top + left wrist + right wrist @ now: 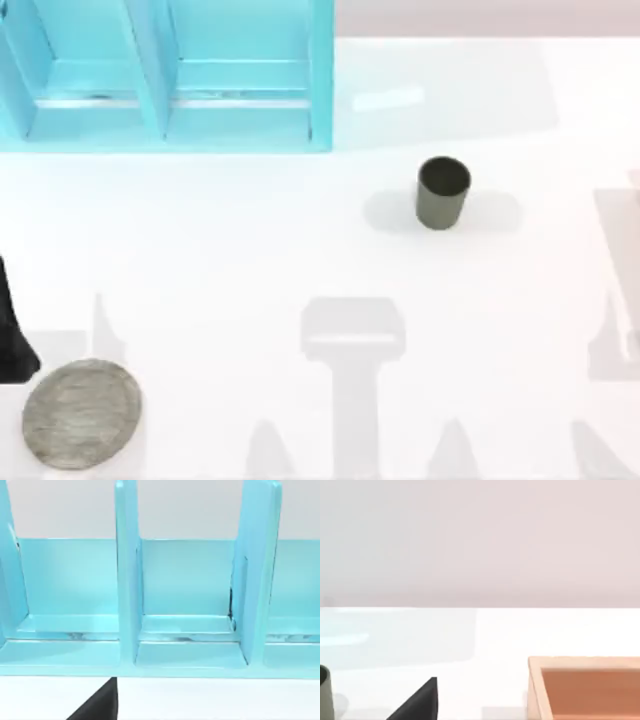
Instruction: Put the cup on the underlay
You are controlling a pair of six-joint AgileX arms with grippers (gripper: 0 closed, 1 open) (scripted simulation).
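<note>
Fingers (pixel 102 702) of the left arm show as one dark wedge in the left wrist view, and whether they are open or closed cannot be told. The same holds for the right arm's fingers (pixel 422 702), a matching dark wedge in the right wrist view. Neither pair grips anything that can be seen.

One cup (pixel 442 193) stands upright on the white desk (pixel 250 260). It is small, dark olive-grey, matte and handleless, and it tapers slightly toward its base. It is well apart from the left arm (pixel 12 330), which is parked at the desk's left edge. Its rim edges into the right wrist view (pixel 324 692), near the right fingers.

One underlay (pixel 80 413), a flat round grey disc with a woven, speckled surface, lies just beside the left arm and far from the cup. It is clearly wider than the cup.

One pale blue rack (pixel 170 75) with upright dividers faces the left fingers (pixel 190 605). One shallow wooden tray (pixel 585 690) sits on the desk beyond the right fingers.
</note>
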